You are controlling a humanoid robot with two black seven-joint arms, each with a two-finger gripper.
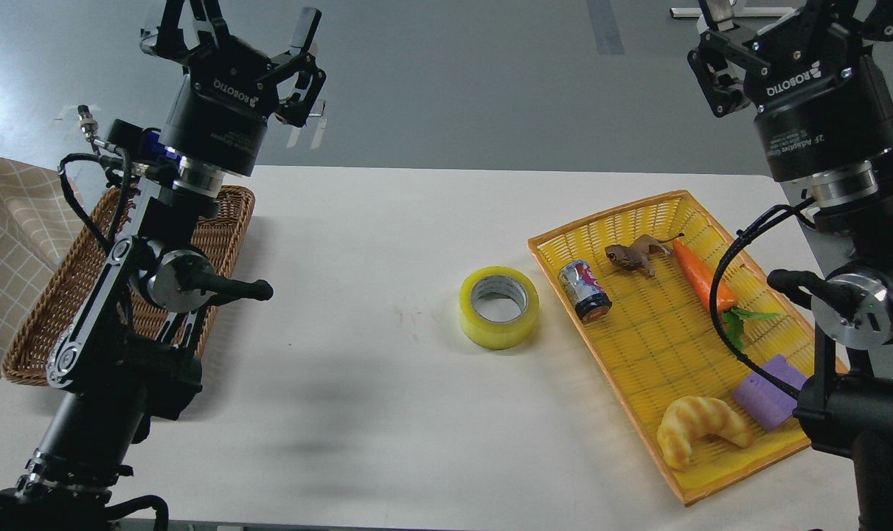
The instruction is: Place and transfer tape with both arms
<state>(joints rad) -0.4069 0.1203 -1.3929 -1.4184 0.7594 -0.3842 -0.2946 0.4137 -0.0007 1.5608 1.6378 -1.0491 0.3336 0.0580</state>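
Yellow packing tape [498,307] lies flat on the white table [358,369], just left of the yellow tray [641,210]. Left gripper [251,29] is raised, fingers spread wide, holding nothing. Right gripper [719,44] is cut off by the frame edge; it is wide open.

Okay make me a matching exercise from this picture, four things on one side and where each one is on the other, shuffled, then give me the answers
Things:
1. tape
2. croissant
3. carrot
4. wicker basket

Places:
A. near corner of the yellow tray, beside the purple block
B. left end of the table, behind the left arm
C. on the bare table, just left of the yellow tray
D. far half of the yellow tray, beside the toy lion

Pairs: 1-C, 2-A, 3-D, 4-B
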